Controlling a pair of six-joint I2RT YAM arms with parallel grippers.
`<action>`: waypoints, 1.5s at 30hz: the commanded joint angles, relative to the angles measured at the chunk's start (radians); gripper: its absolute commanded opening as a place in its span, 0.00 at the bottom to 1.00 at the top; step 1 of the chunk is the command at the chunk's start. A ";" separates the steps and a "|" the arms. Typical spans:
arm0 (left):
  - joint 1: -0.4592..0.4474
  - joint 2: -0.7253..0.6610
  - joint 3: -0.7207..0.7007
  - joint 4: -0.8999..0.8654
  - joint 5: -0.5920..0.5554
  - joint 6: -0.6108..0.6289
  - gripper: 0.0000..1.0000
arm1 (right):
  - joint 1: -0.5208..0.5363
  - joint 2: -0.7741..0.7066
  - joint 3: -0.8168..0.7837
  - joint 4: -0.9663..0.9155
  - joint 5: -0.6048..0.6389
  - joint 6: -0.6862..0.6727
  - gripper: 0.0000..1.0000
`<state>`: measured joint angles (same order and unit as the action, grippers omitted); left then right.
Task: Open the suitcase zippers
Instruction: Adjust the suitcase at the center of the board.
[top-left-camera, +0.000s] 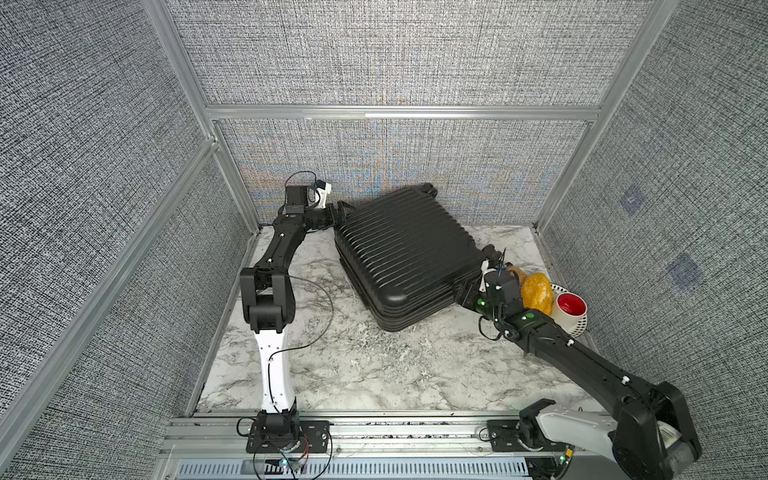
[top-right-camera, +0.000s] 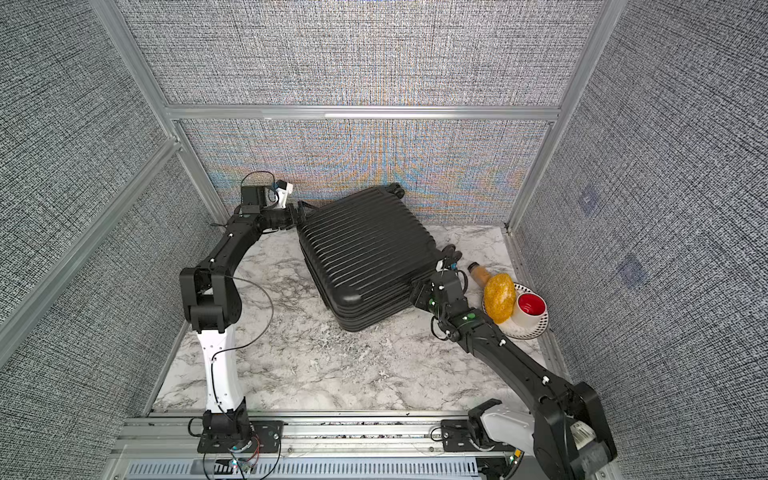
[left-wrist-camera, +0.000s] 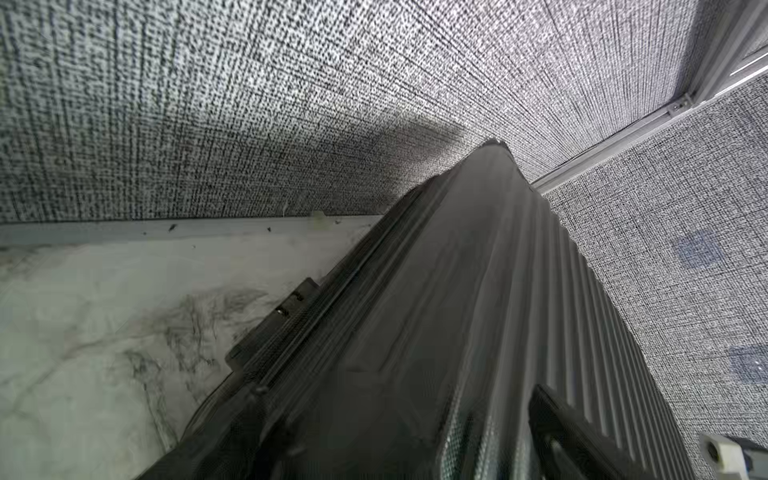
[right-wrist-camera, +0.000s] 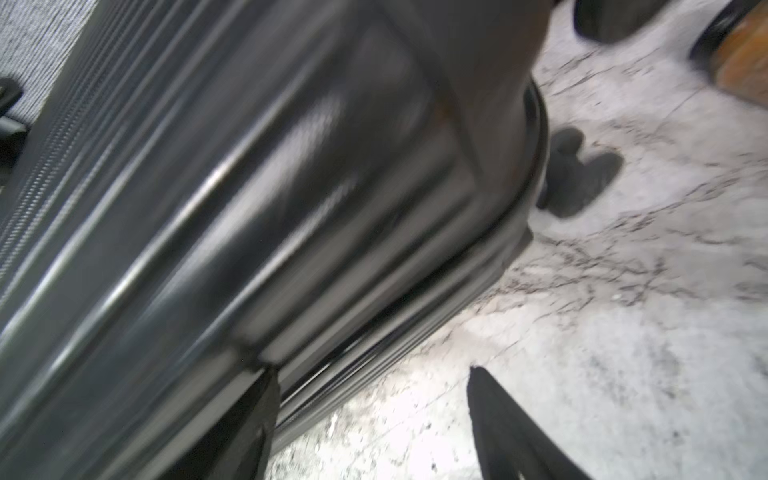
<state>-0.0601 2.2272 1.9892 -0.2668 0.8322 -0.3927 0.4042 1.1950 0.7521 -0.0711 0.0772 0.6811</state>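
The black ribbed suitcase (top-left-camera: 407, 253) (top-right-camera: 365, 249) lies flat and turned at an angle near the back wall. My left gripper (top-left-camera: 341, 212) (top-right-camera: 301, 212) is at its far left corner, open wide, with the case's side (left-wrist-camera: 415, 311) between the jaws (left-wrist-camera: 386, 405). My right gripper (top-left-camera: 465, 291) (top-right-camera: 417, 293) is at the near right corner, open. One of its fingers (right-wrist-camera: 249, 415) lies against the shell and the other stands over the table. The zippers' track (right-wrist-camera: 415, 320) runs along the seam there. It also shows in the left wrist view (left-wrist-camera: 299, 353). I cannot make out any pull tab.
Right of the case stand a dotted white plate (top-right-camera: 528, 328), a yellow-orange lump (top-left-camera: 537, 293), a white cup with a red inside (top-left-camera: 571, 307) and a brown bottle (top-right-camera: 478, 272). The case's wheels (top-right-camera: 451, 251) stick out beside my right wrist. The back wall is close behind the case.
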 joint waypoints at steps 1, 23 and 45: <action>-0.012 -0.113 -0.146 0.097 0.127 -0.064 0.99 | -0.048 0.047 0.038 0.148 -0.072 -0.028 0.74; -0.193 -0.946 -1.121 0.348 -0.126 -0.188 0.99 | -0.264 0.442 0.404 0.168 -0.622 -0.253 0.74; -0.097 -0.965 -1.119 -0.001 -0.691 -0.259 0.77 | -0.412 0.356 0.237 0.140 -0.459 -0.056 0.51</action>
<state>-0.1593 1.2098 0.8425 -0.2394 0.1310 -0.6796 -0.0067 1.5253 0.9642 0.1200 -0.4068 0.6163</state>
